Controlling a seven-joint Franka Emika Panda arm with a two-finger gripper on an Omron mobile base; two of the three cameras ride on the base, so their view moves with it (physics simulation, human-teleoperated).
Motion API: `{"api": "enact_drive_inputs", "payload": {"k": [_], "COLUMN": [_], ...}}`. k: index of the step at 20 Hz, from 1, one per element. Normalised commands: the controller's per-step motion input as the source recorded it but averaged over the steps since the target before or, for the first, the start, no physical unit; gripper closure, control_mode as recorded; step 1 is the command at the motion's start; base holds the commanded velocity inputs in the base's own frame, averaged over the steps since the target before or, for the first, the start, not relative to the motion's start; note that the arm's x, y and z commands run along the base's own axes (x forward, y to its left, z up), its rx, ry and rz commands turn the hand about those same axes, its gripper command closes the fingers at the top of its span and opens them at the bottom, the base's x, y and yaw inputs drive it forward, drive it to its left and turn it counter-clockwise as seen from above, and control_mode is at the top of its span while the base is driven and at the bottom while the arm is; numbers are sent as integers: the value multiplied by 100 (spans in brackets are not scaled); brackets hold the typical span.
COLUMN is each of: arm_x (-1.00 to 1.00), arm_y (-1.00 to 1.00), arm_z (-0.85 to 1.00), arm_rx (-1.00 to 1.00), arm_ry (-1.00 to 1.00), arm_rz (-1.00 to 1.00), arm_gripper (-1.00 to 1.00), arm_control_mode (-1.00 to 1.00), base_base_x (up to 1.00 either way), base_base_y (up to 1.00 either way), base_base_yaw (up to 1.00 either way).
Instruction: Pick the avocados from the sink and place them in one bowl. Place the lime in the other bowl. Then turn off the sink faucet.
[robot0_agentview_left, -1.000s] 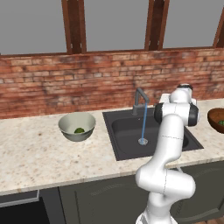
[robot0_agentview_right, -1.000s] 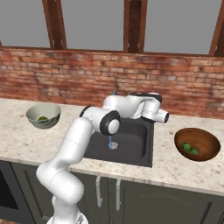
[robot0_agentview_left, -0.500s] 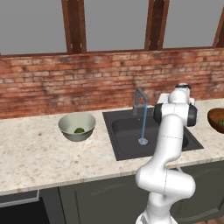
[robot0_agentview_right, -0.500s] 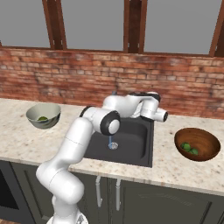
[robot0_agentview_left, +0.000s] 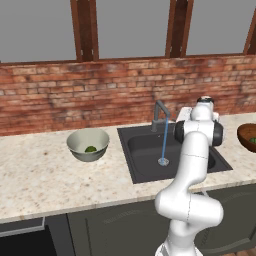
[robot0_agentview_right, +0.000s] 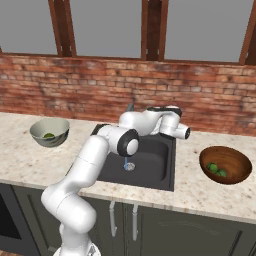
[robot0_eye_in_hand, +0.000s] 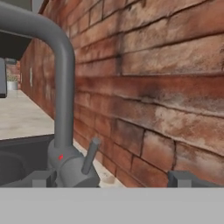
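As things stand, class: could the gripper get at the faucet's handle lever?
Probably yes. In the hand view the lever on the faucet stands close ahead, between the open gripper fingers, with nothing between; only the brick wall crowds one side.

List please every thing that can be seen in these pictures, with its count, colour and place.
sink: one, dark grey, set in the counter.
faucet: one, grey, behind the sink, water running.
pale bowl: one, grey-green, left of the sink.
lime: one, yellow-green, in the pale bowl.
brown bowl: one, reddish-brown, right of the sink.
avocados: two, green, in the brown bowl.
counter: one, beige speckled.
brick wall: red-brown, behind the counter.
gripper: one, jaws open, facing the faucet base.
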Motion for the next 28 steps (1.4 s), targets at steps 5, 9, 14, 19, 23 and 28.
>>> {"api": "enact_drive_inputs", "payload": {"k": [5, 9, 14, 19, 23, 28], "arm_x": [10, 15, 15, 18, 20, 20], "arm_y": [0, 0, 0, 0, 0, 0], "arm_z": [0, -2, -11, -12, -10, -11], "arm_rx": [0, 0, 0, 0, 0, 0], "arm_ry": [0, 0, 0, 0, 0, 0], "arm_rz": [0, 0, 0, 0, 0, 0], "arm_gripper": [-100, -100, -100, -100, -100, -100], "arm_control_mode": [-100, -100, -100, -100, -100, -100], "base_base_x": [0, 0, 0, 0, 0, 0], "base_base_y": [0, 0, 0, 0, 0, 0], "base_base_yaw": [0, 0, 0, 0, 0, 0]}}
